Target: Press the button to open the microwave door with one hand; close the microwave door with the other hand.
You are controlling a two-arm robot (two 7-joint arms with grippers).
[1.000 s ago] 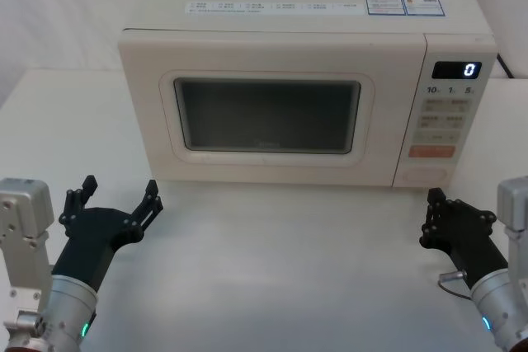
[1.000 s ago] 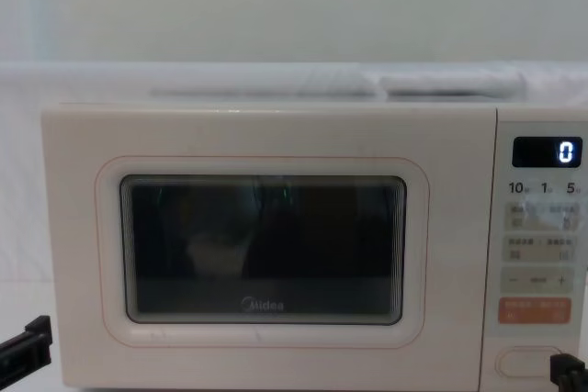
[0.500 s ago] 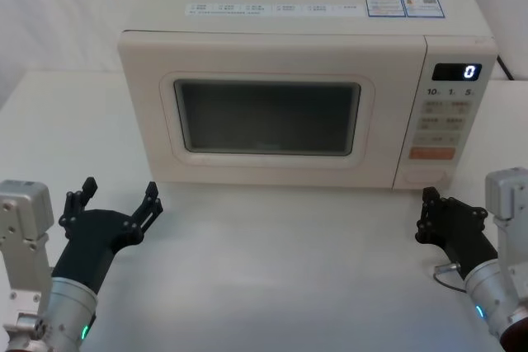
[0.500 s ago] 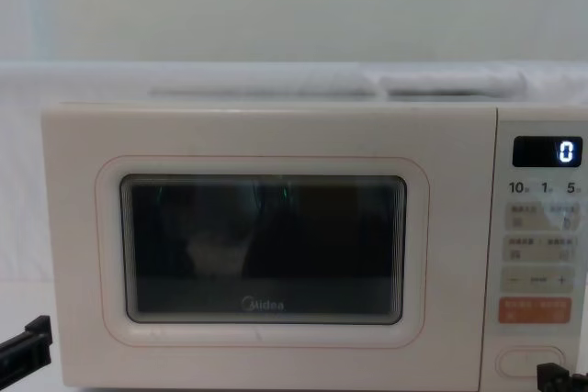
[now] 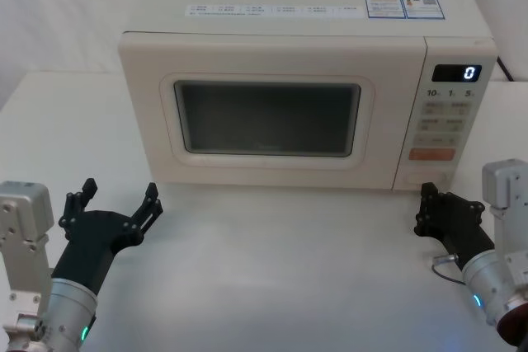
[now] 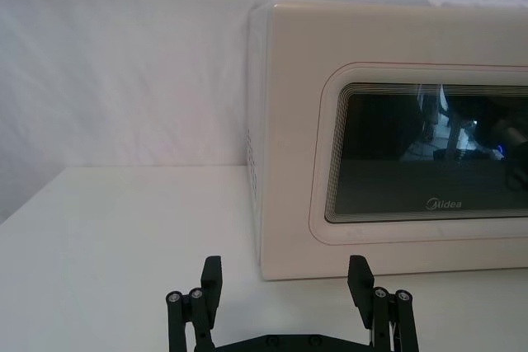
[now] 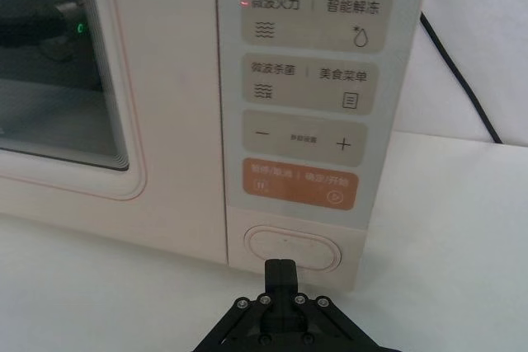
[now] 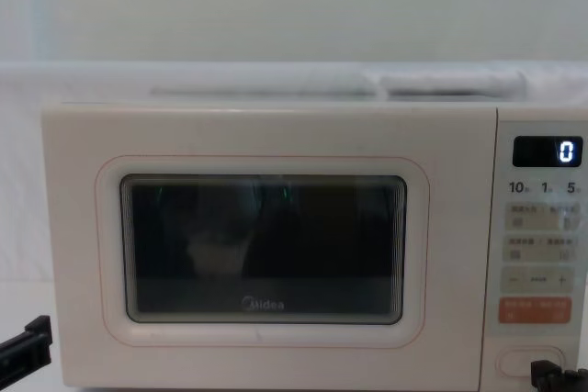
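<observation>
Looking from the left side first, you've got the left end effector (image 5: pixel 115 204) sitting low over the white surface (image 5: pixel 272 261), well in front of the microwave's left corner and not touching anything. Its fingers (image 6: pixel 211 279) are spread wide apart with nothing between them, and from the left wrist view they point straight at the bottom left corner of the cabinet. In the chest view it only pokes in at the lower left edge (image 8: pixel 26 341).

Moving across, the microwave (image 5: pixel 301 47) sits square on the surface, facing you. The microwave door (image 5: pixel 157 121) is fully shut, flush with the front, dark window in the middle and the Midea logo (image 8: pixel 263 304) near the bottom of the glass. To the right of the door is the control panel with the black display (image 5: pixel 456 73) reading 0, pale keys under it, an orange key (image 7: pixel 299 184), and at the very bottom the oval door button (image 7: pixel 292 248).

Over on the right, your right end effector (image 5: pixel 427 208) has its fingers pressed together into one narrow tip. In the right wrist view that tip (image 7: pixel 279 274) lines up dead centre under the door button and sits right at its lower edge, but you can't really tell if it's actually touching it.
</observation>
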